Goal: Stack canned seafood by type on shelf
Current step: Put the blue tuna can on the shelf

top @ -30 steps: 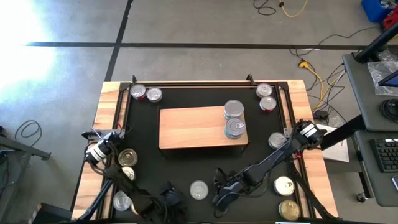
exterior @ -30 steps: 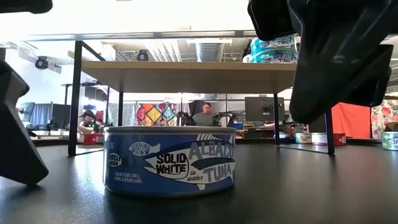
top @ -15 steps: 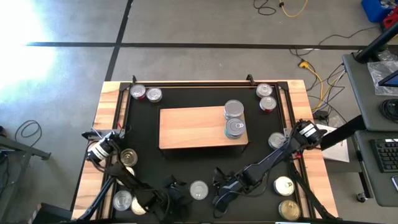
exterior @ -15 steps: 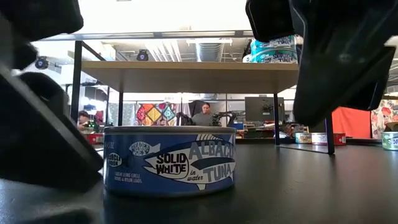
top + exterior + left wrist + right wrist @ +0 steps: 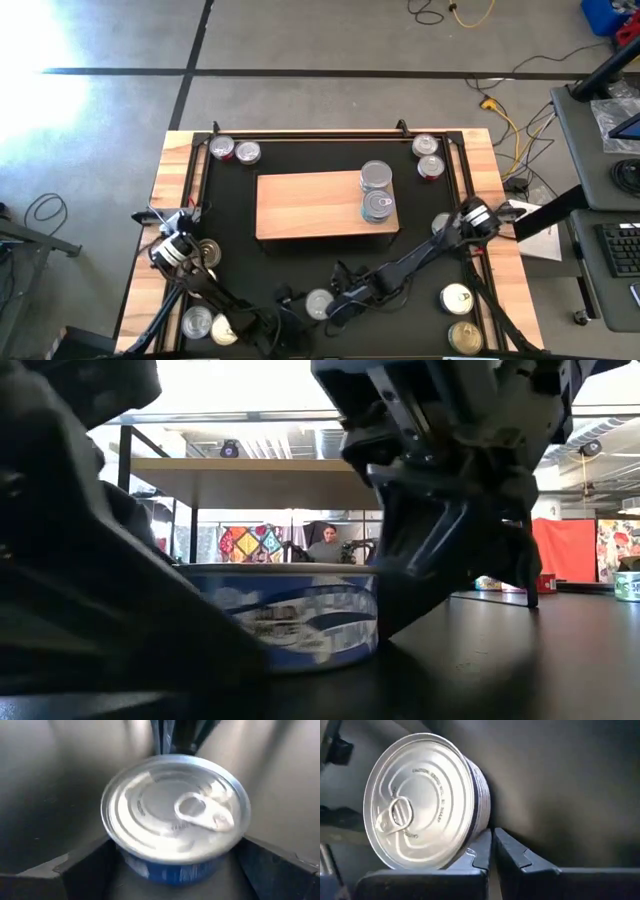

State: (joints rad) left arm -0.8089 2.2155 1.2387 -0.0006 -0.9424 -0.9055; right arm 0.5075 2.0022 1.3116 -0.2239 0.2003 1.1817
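A blue-labelled tuna tin (image 5: 318, 303) with a silver pull-tab lid (image 5: 175, 815) stands upright on the black mat near the front edge. My left gripper (image 5: 175, 867) is open at the tin's left, one finger on each side of it. My right gripper (image 5: 491, 847) is shut at the tin's right side (image 5: 370, 622). The pale wooden shelf (image 5: 310, 205) stands mid-mat on thin black legs and bears two stacks of tins (image 5: 376, 176) (image 5: 379, 206) at its right end; in the low view they show as a teal-labelled stack. My left gripper has the tin's side wall (image 5: 130, 862) between its open fingers, which come level-slanting from the table's left; whether a finger touches the wall I cannot tell. My right gripper's shut fingertips (image 5: 480, 851) meet the tin's side wall low down (image 5: 470, 849), slanting down from the table's right. The tin stays upright on the mat.
Loose tins lie round the mat: two at the far left (image 5: 234, 150), two at the far right (image 5: 427, 156), one at the right (image 5: 445, 226), two at the near right (image 5: 460, 315), and some at the near left (image 5: 207, 252). A wooden rim (image 5: 175, 200) frames the mat.
My left gripper has come down and toward the tin from the table's left, turning as it went, until its fingers stand around the tin. My right gripper has sunk and moved toward the table's left, up to the tin's right side.
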